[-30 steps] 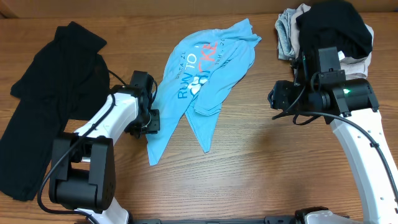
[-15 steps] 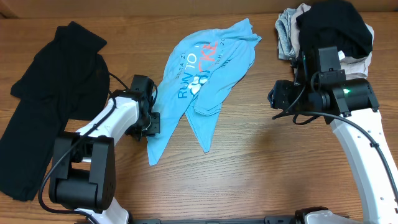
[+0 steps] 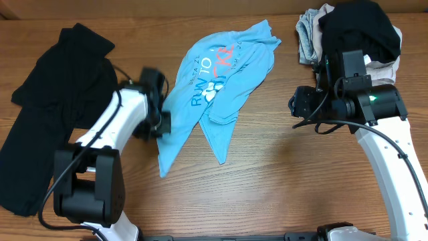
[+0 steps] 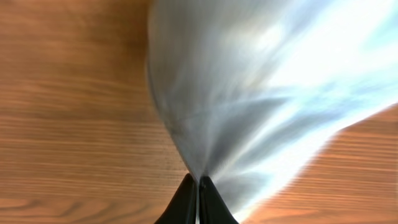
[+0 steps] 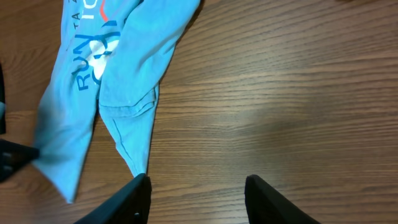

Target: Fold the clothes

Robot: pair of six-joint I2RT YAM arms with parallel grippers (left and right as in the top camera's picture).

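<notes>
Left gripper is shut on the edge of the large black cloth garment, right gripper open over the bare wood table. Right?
Not quite. The left gripper is shut on the edge of the light blue printed T-shirt, not the large black cloth garment; the left wrist view shows it. The right gripper is open over the bare wood table.

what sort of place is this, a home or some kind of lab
Most likely a robotics lab bench, not a home: white left arm and right arm mounted at a wooden table, with a light blue T-shirt, black garment and pile of clothes laid out.
</notes>
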